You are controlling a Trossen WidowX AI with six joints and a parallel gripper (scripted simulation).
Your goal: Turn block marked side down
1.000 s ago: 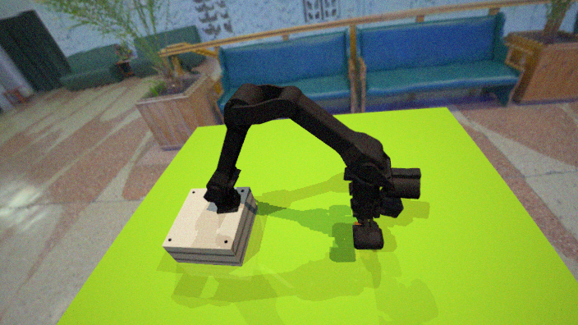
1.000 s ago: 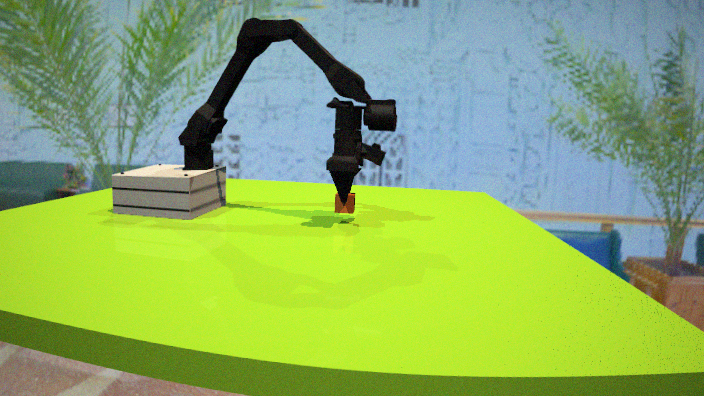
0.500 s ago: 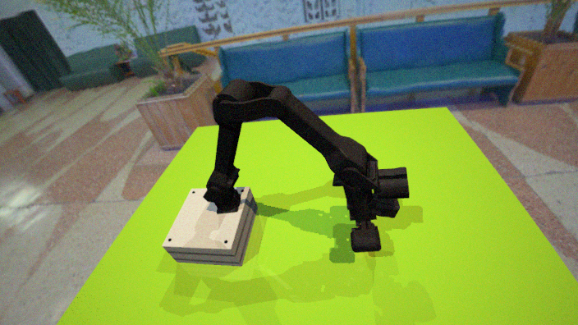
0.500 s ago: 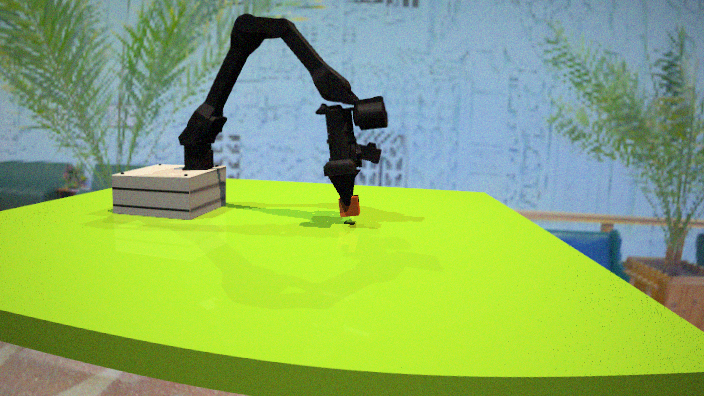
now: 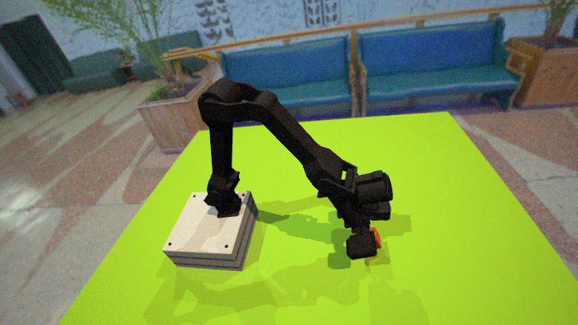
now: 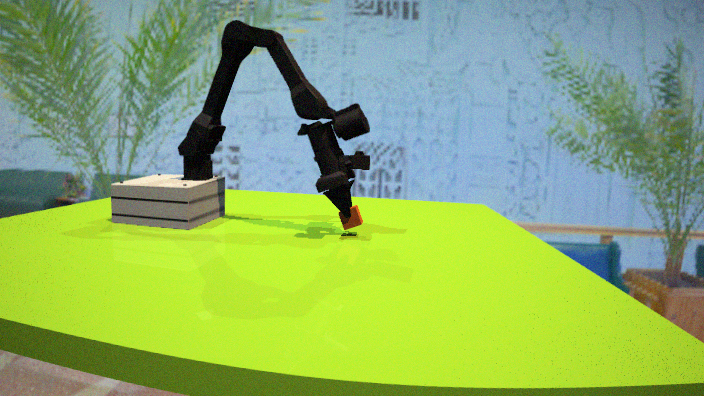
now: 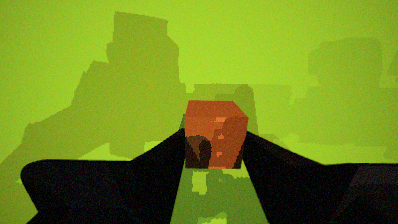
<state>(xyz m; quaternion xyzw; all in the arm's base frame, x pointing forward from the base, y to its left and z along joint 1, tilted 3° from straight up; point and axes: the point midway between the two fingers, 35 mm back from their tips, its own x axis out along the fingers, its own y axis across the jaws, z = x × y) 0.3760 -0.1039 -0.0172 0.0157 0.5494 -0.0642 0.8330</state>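
The orange-red block (image 5: 377,239) (image 6: 353,217) (image 7: 216,142) is held tilted a little above the green table (image 5: 472,205) (image 6: 450,310) (image 7: 280,30). In the exterior view, a small gap and a dark shadow show below it. My gripper (image 6: 349,216) (image 7: 212,134) is shut on the block, with one finger on each side of it in the wrist view. The gripper points down at a slant. In the top view a finger hides most of the block. Dark patches on the block look like shadow, and I cannot tell which side is the marked one.
The arm's pale square base (image 5: 205,230) (image 6: 150,205) stands on the table, left of the block in the top and exterior views. The arm arches up from it and down to the block. Benches and planters stand beyond the table.
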